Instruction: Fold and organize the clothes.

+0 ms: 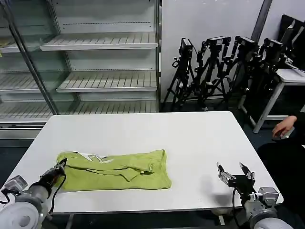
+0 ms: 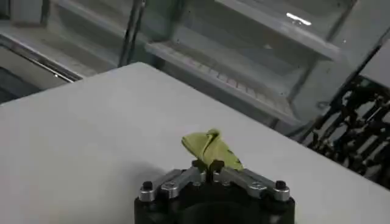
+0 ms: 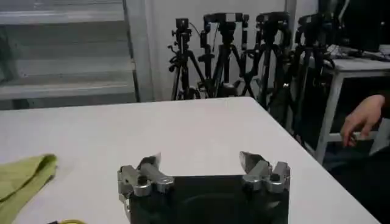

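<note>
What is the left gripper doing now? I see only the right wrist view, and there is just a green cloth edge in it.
Observer: The left gripper is shut on the T-shirt, pinching its left end near the table's front left corner.
Operator: Is the shirt flat or already folded?
Observer: It lies as a long folded strip across the front of the table, with the white printed design showing near the left end.
Operator: How far is my right gripper from the shirt?
Observer: The right gripper is open over bare table near the front right corner, clearly apart from the shirt's right end.
</note>
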